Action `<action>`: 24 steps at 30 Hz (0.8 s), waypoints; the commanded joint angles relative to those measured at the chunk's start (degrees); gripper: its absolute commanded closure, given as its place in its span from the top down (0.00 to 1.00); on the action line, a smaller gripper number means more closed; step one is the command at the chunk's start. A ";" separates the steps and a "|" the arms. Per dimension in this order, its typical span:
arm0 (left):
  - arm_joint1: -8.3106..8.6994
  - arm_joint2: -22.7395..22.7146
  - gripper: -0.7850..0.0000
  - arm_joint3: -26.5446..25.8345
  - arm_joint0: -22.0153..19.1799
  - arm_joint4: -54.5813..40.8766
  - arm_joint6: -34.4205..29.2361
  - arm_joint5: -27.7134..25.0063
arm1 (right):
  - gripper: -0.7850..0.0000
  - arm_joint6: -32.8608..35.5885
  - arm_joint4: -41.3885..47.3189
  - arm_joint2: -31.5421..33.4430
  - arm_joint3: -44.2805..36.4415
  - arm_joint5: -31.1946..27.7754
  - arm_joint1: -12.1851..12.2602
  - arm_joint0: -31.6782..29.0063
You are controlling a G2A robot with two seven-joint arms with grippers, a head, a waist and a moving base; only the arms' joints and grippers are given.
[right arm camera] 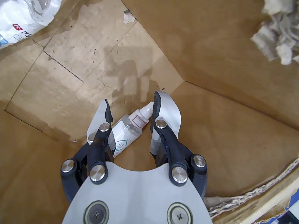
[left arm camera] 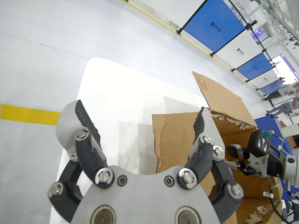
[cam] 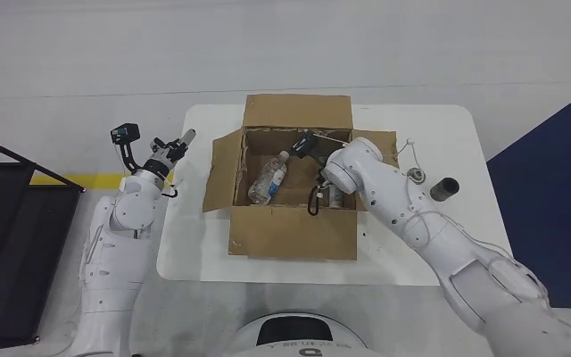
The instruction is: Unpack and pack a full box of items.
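An open cardboard box [cam: 294,234] stands in the middle of the white table [cam: 419,259]. Inside it lie a clear water bottle [cam: 268,178] [right arm camera: 28,8] and a small clear spray bottle [right arm camera: 127,129] with a white cap. My right gripper [right arm camera: 132,101] [cam: 317,201] is down in the box near a corner, partly shut, its fingers straddling the spray bottle on the box floor. Over the table's left edge my left gripper [left arm camera: 142,115] [cam: 183,139] hangs open and holds nothing, with the box's side flap [left arm camera: 172,141] beyond it.
Torn, frayed cardboard hangs from the box's edge. A dark cylinder [cam: 443,188] and a white corded item [cam: 412,159] sit on the table to the right of the box. The box flaps stand out on all sides.
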 commanded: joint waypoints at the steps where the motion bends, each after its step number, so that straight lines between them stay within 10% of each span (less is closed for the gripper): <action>1: 0.00 0.00 1.00 0.00 0.00 0.00 0.00 0.00 | 0.48 0.34 -0.41 0.04 0.72 0.78 -0.25 0.19; 14: 0.00 0.00 1.00 0.00 0.00 0.00 0.00 0.00 | 0.55 1.57 0.32 0.95 4.00 3.85 -1.57 -0.75; 24: 0.00 0.00 1.00 0.00 0.00 0.00 0.00 0.00 | 0.60 -7.21 5.07 3.60 -1.47 -4.38 -1.70 -2.75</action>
